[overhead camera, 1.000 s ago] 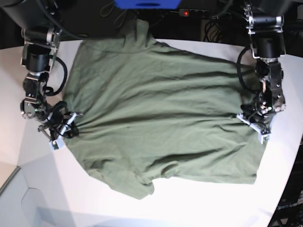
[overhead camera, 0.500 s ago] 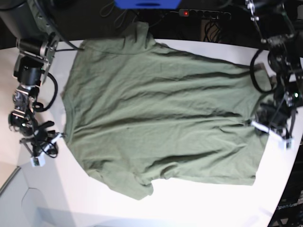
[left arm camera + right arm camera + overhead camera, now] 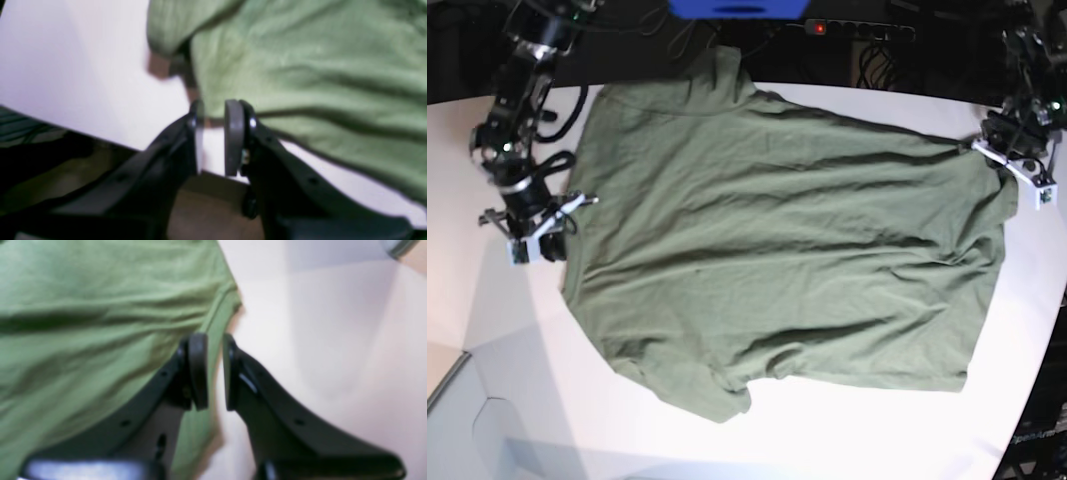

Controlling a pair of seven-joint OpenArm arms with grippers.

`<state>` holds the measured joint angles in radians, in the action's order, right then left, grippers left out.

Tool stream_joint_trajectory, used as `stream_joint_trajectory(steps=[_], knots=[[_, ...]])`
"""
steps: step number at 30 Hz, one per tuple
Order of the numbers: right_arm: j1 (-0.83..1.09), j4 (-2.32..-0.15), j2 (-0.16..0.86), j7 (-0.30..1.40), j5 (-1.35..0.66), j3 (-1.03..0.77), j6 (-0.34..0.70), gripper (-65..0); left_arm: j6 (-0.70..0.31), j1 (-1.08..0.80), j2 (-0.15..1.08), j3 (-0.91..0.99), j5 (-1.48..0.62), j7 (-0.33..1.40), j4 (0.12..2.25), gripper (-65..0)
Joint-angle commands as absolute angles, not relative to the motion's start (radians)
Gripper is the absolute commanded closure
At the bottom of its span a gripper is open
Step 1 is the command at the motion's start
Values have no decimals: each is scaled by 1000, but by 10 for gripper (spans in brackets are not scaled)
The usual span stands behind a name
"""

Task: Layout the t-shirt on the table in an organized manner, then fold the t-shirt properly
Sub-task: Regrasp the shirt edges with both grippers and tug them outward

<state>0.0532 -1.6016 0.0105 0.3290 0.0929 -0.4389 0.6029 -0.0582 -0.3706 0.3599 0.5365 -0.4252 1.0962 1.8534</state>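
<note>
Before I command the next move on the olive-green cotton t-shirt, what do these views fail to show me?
- Olive-green cotton t-shirt: far sleeve runs off the white tabletop into dark clutter, base view.
- Neck label: not visible in any view.
- Left gripper and right gripper: blurred wrist views; whether fabric is pinched is unclear.

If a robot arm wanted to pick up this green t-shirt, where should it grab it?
Probably at the hem corners. The t-shirt lies flat on the table, so only its edges offer a pinchable lip. The left gripper could take the near corner from outside, sliding low along the tabletop.
</note>
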Motion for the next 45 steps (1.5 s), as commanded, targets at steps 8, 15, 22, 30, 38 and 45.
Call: stream_joint_trajectory(steps=[8,15,22,30,38,45], knots=[[234,-1768,-97,453,70,-335,613,-99,-54,-381,400,572,-418,1079,1876,-112],[199,-1478,-38,426,70,-321,613,-98,-54,-354,398,573,-420,1089,1880,-112],[-30,-1145,122,334,76,-389,610,-98,-54,-358,398,568,-424,1089,1885,-112],[-249,-1076,229,369,73,-397,610,-98,-56,-360,360,565,-427,1090,1890,-112],[-116,-1543,116,490,70,-397,610,-98,-85,-329,209,493,-423,1089,1910,-112],[12,-1690,38,490,73,-394,610,-98,-97,-228,193,358,-417,1078,1791,-108]])
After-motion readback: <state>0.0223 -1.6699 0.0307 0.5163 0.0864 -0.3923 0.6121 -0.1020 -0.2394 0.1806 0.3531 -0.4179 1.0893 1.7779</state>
